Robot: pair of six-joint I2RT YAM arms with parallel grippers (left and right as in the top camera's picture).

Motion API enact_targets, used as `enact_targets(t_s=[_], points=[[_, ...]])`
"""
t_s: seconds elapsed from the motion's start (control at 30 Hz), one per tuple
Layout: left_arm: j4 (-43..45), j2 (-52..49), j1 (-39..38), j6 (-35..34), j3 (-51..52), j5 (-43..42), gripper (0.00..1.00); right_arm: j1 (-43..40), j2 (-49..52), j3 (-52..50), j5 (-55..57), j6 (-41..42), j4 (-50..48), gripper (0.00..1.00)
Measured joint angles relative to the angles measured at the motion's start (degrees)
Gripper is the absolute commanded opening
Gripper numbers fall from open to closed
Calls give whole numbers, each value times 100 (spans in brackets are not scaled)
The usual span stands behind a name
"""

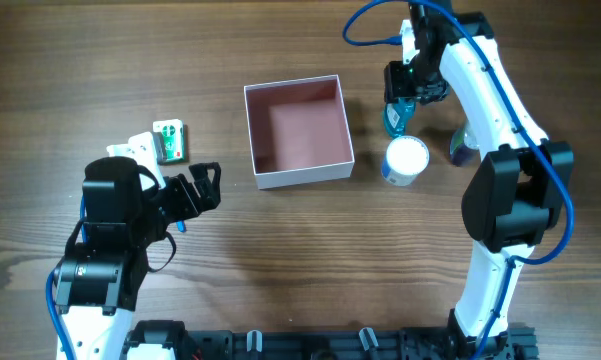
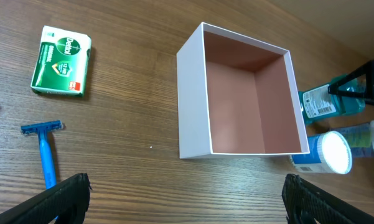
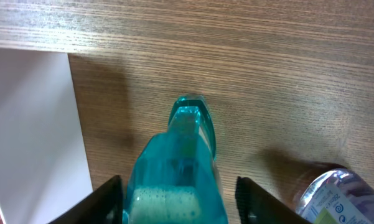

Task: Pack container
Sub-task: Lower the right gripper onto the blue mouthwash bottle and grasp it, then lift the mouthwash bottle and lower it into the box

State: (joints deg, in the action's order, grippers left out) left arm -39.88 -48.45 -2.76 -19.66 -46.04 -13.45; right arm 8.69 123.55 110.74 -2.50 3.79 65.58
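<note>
The container (image 1: 305, 176) is a square, shallow white box with a dusty-pink inside, at the table's middle; it also shows in the left wrist view (image 2: 193, 93) and as a white wall in the right wrist view (image 3: 31, 124). Nothing lies inside it. My right gripper (image 1: 407, 92) is open, its fingers (image 3: 180, 202) on either side of a teal bottle (image 3: 177, 168), with a gap on the right side. The teal bottle (image 1: 394, 118) lies just right of the container. My left gripper (image 1: 205, 185) is open and empty (image 2: 187, 205), high over bare wood left of the container's front.
A white-capped bottle (image 1: 407, 158) and a clear bottle (image 1: 462, 146) lie near the teal one. A green soap box (image 2: 61, 61) and a blue razor (image 2: 45, 152) lie left of the container.
</note>
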Motion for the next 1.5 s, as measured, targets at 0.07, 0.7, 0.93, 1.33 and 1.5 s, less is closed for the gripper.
enact_targets(t_s=[0.07,0.7,0.93,1.33,1.5], points=[[0,0,0,0,0,2,100,0,0,0,0,7,0,46],[0,0,0,0,0,0,100,0,0,0,127,63,-2,13],[0,0,0,0,0,0,100,0,0,0,129,63,-4,4],[-2,0,0,0,0,0,100,0,-9,0,127,63,-4,4],[-2,0,0,0,0,0,100,0,-70,0,125,63,-2,4]])
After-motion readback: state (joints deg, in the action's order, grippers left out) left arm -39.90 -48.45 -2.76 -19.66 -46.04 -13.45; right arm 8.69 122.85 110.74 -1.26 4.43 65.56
